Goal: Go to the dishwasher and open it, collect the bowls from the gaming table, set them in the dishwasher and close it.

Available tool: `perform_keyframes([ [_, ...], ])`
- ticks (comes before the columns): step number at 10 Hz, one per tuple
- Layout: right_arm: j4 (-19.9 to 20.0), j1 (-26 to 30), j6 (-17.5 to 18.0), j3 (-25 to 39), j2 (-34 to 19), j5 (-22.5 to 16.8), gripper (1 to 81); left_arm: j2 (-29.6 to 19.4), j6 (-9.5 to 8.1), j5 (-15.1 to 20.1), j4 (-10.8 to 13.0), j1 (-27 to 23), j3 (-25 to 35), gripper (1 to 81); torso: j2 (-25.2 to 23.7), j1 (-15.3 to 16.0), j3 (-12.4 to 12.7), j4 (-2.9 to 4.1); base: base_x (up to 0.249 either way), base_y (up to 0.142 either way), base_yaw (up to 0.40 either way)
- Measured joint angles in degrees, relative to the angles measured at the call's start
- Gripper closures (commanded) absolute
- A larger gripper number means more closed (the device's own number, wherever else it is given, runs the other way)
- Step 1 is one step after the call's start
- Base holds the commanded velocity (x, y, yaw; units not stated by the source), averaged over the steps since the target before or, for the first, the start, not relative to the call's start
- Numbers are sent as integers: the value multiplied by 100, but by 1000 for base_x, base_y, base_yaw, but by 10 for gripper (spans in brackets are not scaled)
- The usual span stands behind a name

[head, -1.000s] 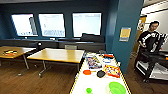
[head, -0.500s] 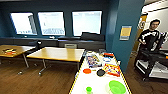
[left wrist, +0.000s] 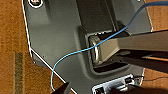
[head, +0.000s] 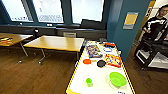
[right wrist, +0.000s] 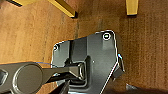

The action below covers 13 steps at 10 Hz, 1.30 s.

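Clutter is the risk: the green bowl (head: 117,79) on the gaming table (head: 100,79) lies near other items, easily knocked. Neither gripper's finger state can be told, nor the bowl's place relative to them.

Gaming table (head: 100,77); green bowl (head: 117,79), perhaps boxes (head: 113,60)

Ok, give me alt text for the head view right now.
A long white-topped gaming table with a yellow frame runs away from the camera, carrying a green bowl, an orange bowl and board-game boxes. Wooden tables stand left; a person stands right.
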Motion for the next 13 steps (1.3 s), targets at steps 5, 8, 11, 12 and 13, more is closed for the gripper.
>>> perform_keyframes([
  [5,913,1040,78,866,-1135,132,10,-17,-2,-35,-2,-60,0,10,7,4,-464,0,0,0,0],
  [8,1526,2230,127,916,-1428,-265,10,-22,-2,-44,-4,-60,-10,10,9,4,-464,0,0,0,0],
  [11,2187,3405,150,806,-1446,-940,10,-33,-2,-22,-6,-63,-10,10,9,6,-477,0,0,0,0],
  [12,2398,3779,168,673,-1465,-1235,10,-33,-2,-29,-23,-74,-10,10,9,6,-544,0,0,0,0],
  [13,2573,4144,171,516,-1507,-1486,10,-28,-2,-29,-34,-88,-7,10,9,4,-697,0,0,0,0],
])
